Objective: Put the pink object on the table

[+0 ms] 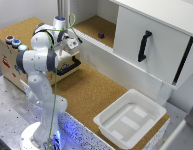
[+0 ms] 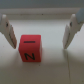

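Wrist view: gripper (image 2: 41, 31) spread wide, holding nothing. One pale finger (image 2: 8, 31) stands just beside the upper corner of the pink object (image 2: 28, 49); whether it touches cannot be told at this blur. The other finger (image 2: 72, 30) is well clear of the block, with open surface between them.

The pink object is a small reddish-pink cube, sitting flat and square on a pale, greyish-white surface. It sits off-centre between the fingers, nearer one than the other. The face toward the camera carries dark markings (a letter like a Z or sideways N, with a dash above it). Edges look soft, colour even.

Exterior view, from its left to its right: a wooden drawer box (image 1: 13, 47) with a cork top and small round items on it; the white arm (image 1: 41, 60) rising from its base, bent toward the box and the open cabinet (image 1: 101, 27). The cube itself cannot be made out here. The table (image 1: 88, 92), brown cork, runs across the middle. On the cabinet shelf lies a small dark item (image 1: 101, 35). Toward the right, the white cabinet door (image 1: 151, 42) with its black handle, and below it the white tub (image 1: 130, 117) on the cork.
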